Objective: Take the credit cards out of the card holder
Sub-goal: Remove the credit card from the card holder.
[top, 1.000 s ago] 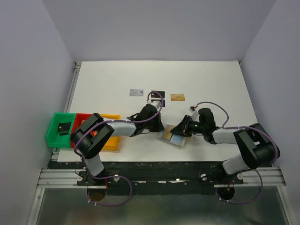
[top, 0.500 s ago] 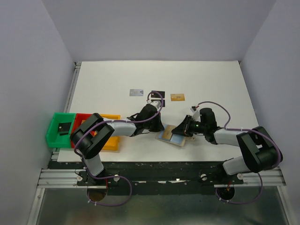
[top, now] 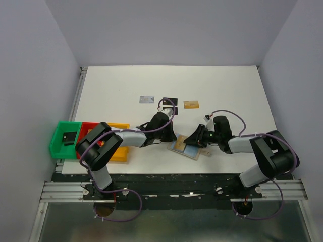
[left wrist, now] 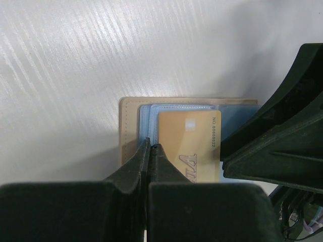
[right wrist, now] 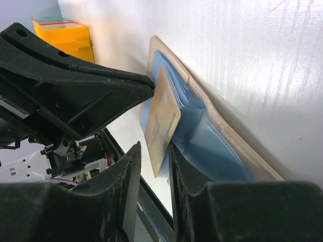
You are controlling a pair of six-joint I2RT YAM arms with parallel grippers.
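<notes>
Almost unchanged: the right pincer (right wrist: 154,149) stands half-open around the gold card (right wrist: 161,113) in the card holder (right wrist: 217,146). The left pincer (left wrist: 151,145), shut and empty, rests on the holder's edge. The yellow bin (right wrist: 65,38) is nearby.

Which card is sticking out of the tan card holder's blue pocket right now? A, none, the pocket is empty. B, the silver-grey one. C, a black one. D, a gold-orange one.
D: the gold-orange credit card pokes out of the blue-grey pocket of the tan bifold card holder, between the fingers of the right gripper, while the silver-grey card and black cards lie apart on the white table.
</notes>
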